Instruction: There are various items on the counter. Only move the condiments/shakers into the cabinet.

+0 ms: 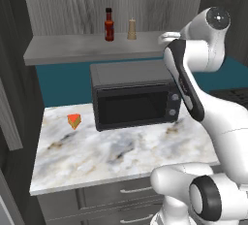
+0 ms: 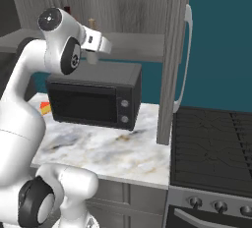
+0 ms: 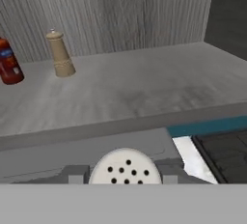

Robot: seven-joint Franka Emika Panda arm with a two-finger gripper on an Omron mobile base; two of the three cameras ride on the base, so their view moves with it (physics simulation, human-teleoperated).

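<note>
The tool (image 3: 125, 178) is clamped on the pale shaker (image 3: 125, 169), whose perforated top faces the hand camera, so its long axis runs upright between the jaws. It sits level with the front lip of the cabinet shelf (image 3: 144, 88), above the microwave (image 1: 135, 95). Bare board lies straight ahead; the tan shaker (image 3: 60, 54) and sauce bottle (image 3: 8, 63) stand on the shelf to the left. The orange wedge (image 1: 73, 120) lies on the table (image 1: 116, 156).

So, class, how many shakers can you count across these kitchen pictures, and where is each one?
2. The tan shaker stands on the cabinet shelf, just right of the red sauce bottle. The white shaker sits in the gripper, in front of the shelf edge. None looks hidden.
</note>
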